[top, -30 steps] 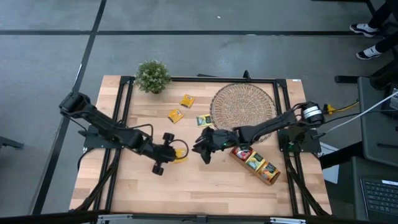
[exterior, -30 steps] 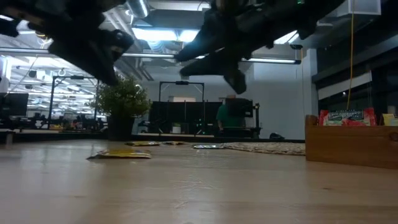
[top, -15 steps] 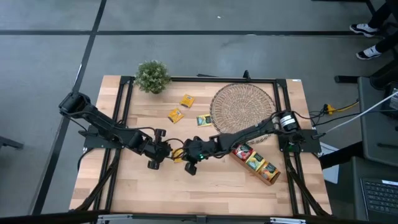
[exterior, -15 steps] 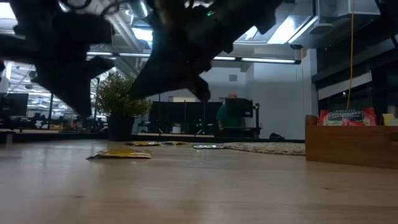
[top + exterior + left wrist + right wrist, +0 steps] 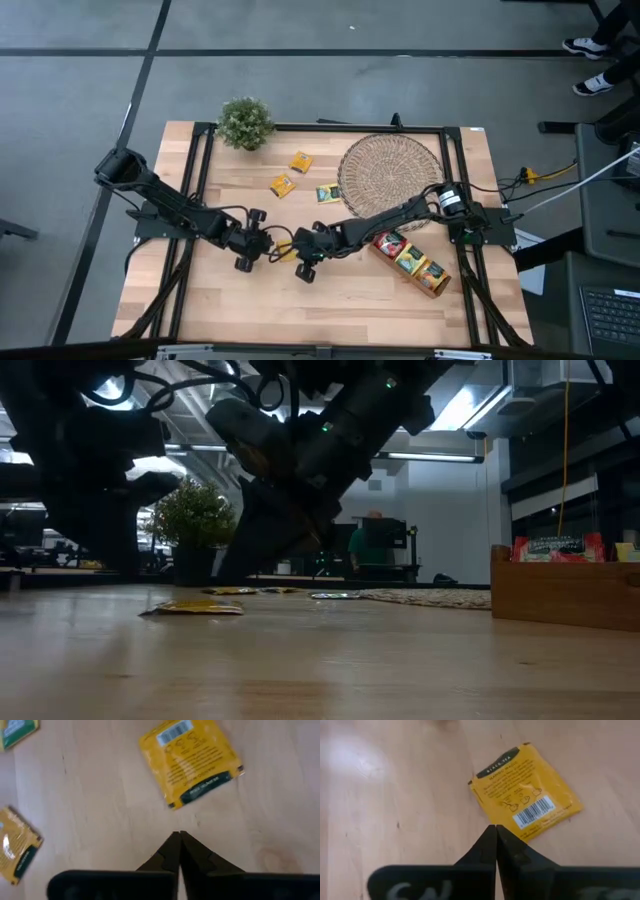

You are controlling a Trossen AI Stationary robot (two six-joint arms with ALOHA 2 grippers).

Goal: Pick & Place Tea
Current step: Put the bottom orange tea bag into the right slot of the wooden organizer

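A yellow tea sachet [image 5: 285, 253] [image 5: 195, 606] lies flat on the table's middle, between my two grippers. My left gripper [image 5: 266, 247] [image 5: 177, 836] is shut, its tips a little short of the sachet [image 5: 190, 762]. My right gripper [image 5: 296, 252] [image 5: 496, 827] is shut too, its tips right beside one edge of the same sachet [image 5: 525, 792]; I cannot tell if they touch it. Two more yellow sachets [image 5: 300, 161] [image 5: 282, 186] and a green one [image 5: 327, 193] lie flat farther back.
A round woven mat [image 5: 390, 170] lies at the far right. A long wooden tray [image 5: 410, 262] with sachets standing in it sits at the near right. A small potted plant [image 5: 246, 122] stands at the far left corner.
My right gripper has come down and toward the table's left, up to the yellow sachet, and has shut. My left gripper has sunk and drawn back a little toward the left edge, staying shut. The sachet has kept its place.
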